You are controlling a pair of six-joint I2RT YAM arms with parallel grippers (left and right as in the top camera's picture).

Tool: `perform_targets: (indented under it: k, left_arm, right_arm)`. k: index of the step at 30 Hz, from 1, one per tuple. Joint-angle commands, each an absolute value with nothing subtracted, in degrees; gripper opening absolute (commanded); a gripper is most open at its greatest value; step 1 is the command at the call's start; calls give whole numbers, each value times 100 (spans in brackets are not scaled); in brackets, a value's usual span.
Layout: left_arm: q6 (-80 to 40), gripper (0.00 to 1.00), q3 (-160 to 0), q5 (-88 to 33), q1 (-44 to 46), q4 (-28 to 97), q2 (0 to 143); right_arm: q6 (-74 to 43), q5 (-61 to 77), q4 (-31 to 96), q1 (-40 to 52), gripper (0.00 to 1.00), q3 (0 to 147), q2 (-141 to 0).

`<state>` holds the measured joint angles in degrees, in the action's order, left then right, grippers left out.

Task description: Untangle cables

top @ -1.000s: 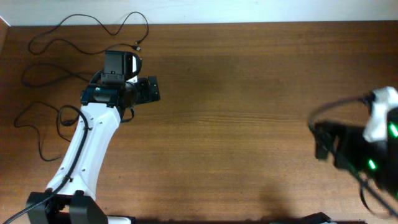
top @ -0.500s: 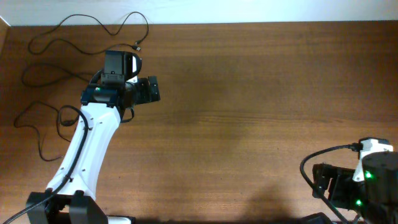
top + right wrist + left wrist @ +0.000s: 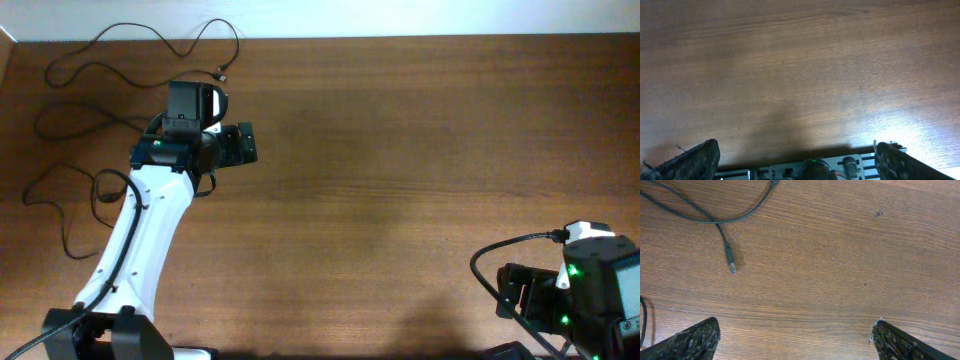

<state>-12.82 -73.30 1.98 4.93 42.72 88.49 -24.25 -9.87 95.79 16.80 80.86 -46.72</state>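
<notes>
Left pincer hangs spread near a cable, upper left, likely readying a grab; right pincer, also spread, sits clear.

The overhead camera looks straight down from high on the whole tabletop. The left wrist camera faces down close over the wood, jaws at its bottom corners, sharing with the overhead view a cable plug near the far left. The right wrist camera looks down from higher up by the near right edge.
</notes>
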Motion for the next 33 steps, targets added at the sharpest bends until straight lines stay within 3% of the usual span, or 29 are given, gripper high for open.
perform_targets:
  k: [1, 5, 14, 18, 27, 33]
  left_arm:
    - [-1188, 99, -7419, 263, 499, 4272, 8731]
    - [-1188, 99, -7419, 263, 499, 4270, 8731]
    - [-1188, 99, -7419, 263, 499, 4272, 8731]
    - [-1188, 99, -7419, 263, 499, 4270, 8731]
    - [-1188, 99, -7419, 263, 499, 4270, 8731]
    - [-1188, 99, -7419, 263, 499, 4270, 8731]
  right_arm:
    - [-2493, -1079, 9561, 1662, 98, 8062, -4681]
    - [-2493, -1079, 9561, 1496, 98, 8062, -4678]
    - [-2281, -1234, 9570, -67, 98, 8060, -4427]
    - [-2021, -1247, 9297, -174, 98, 7931, -3992]
    - [-504, -449, 7039, -200, 98, 6005, -2290]
    - [-464, -64, 5546, -200, 98, 4451, -1319]
